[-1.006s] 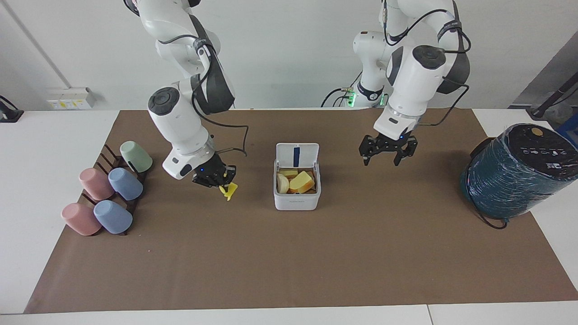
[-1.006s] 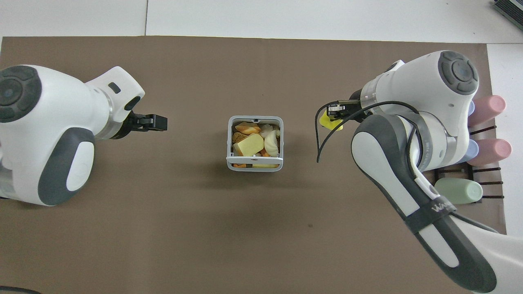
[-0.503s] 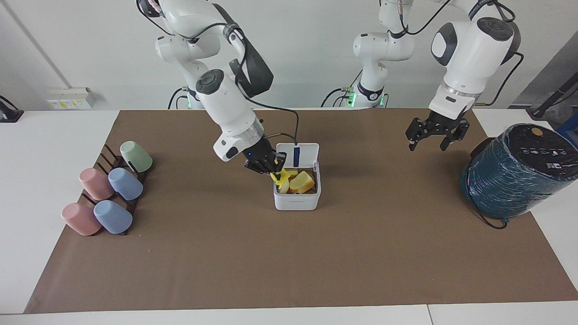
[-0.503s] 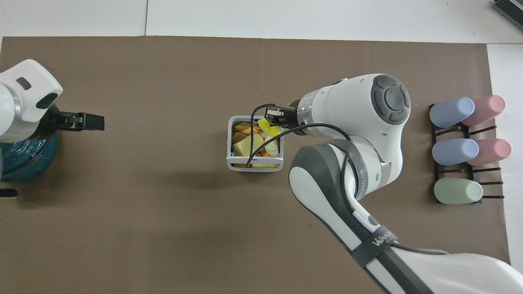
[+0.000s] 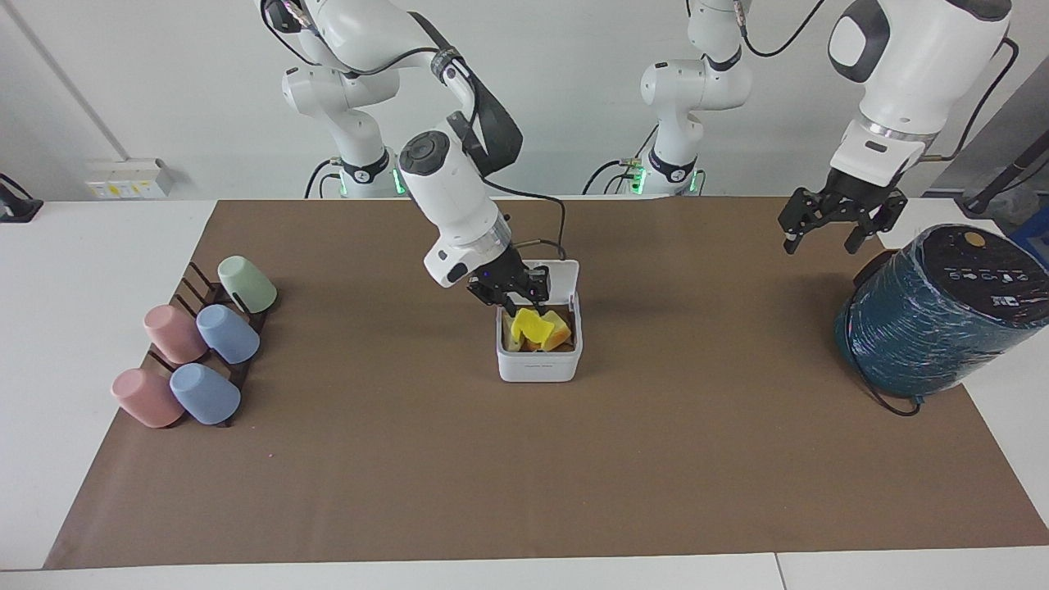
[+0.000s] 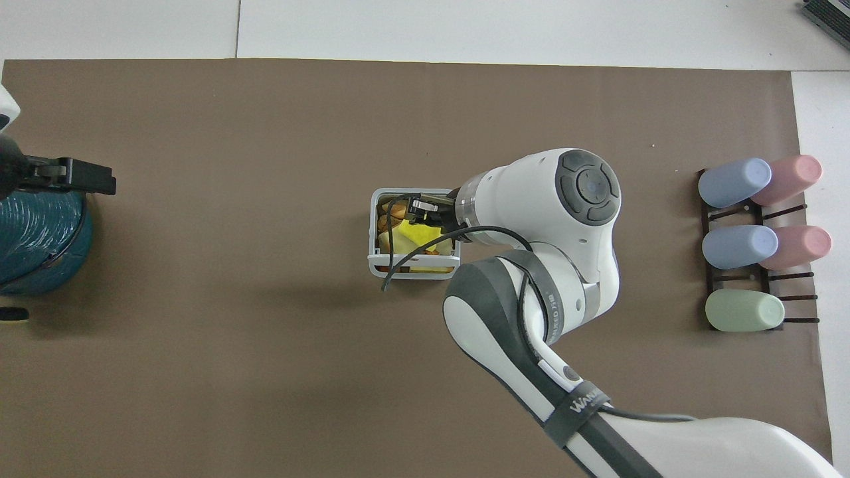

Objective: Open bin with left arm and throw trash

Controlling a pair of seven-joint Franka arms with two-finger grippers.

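Note:
The white bin [image 5: 538, 369] stands mid-mat with its lid [image 5: 565, 274] flipped up on the robots' side. It holds several scraps. The bright yellow wavy piece [image 5: 530, 327] lies on top, beside the orange-yellow chunk [image 5: 560, 331]. The cream-white wedge is partly hidden under them. My right gripper [image 5: 518, 298] hangs open just above the bin's opening, over the yellow piece. In the overhead view the right gripper [image 6: 422, 206] covers part of the bin [image 6: 413, 271] and the yellow piece [image 6: 416, 234]. My left gripper [image 5: 837, 229] is open and empty, raised beside the teal cylinder.
A big dark teal wrapped cylinder [image 5: 934, 315] stands at the left arm's end of the table, also in the overhead view [image 6: 36, 239]. A rack of pastel cups [image 5: 197, 352] lies at the right arm's end [image 6: 757, 242]. Brown mat [image 5: 524, 475] covers the table.
The right gripper carried the yellow piece from the mat to over the bin and let it go; it now lies in the bin. The left gripper rose and drew away toward the teal cylinder.

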